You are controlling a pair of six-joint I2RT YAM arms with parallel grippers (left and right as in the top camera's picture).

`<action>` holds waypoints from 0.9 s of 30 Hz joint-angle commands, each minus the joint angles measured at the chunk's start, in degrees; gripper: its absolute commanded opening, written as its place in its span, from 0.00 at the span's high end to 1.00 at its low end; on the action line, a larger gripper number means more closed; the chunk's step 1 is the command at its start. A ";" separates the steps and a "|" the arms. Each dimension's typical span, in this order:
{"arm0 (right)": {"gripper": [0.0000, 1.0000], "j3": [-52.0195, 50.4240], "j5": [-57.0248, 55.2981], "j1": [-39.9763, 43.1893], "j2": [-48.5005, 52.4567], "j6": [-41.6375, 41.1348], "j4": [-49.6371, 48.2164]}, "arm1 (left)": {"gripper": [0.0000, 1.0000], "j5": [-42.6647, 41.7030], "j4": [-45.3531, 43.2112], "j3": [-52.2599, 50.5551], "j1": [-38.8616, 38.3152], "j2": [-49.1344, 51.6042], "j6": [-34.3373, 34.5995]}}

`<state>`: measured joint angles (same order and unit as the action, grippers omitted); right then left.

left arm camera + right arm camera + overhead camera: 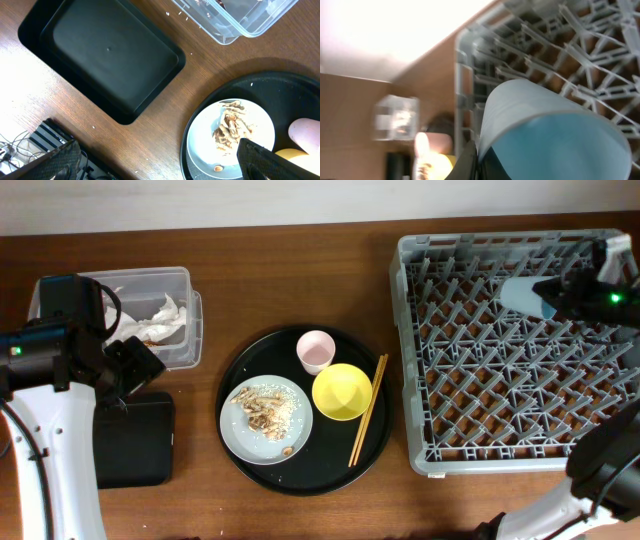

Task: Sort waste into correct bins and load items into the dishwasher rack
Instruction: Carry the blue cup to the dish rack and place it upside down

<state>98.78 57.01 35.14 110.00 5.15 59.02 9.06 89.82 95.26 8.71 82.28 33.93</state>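
While tissue (160, 315) lies in the tub (186, 274), scraps (265, 408) cover the plate (238, 436)

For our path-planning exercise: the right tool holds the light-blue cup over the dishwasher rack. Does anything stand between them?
Nothing visible does. The light-blue cup, in the right tool, is over a bare part of the dishwasher rack; no other item shows in it.

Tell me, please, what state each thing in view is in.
Blue cup: held by right gripper, over rack.
Pink cup: upright, empty.
Bowl: upright, empty.
Plate: carrying scraps.
Chopsticks: lying on round tray.
Tub: holds tissue.
Black tray: empty.
Left gripper: open, empty.
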 commanded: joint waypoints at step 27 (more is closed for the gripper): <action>0.92 -10.49 7.39 11.87 11.34 6.62 6.43 | 0.01 0.66 0.02 0.39 0.24 -0.24 0.57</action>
<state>89.45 74.83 45.17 120.81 10.96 64.71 9.06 89.80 95.26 8.71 82.28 33.93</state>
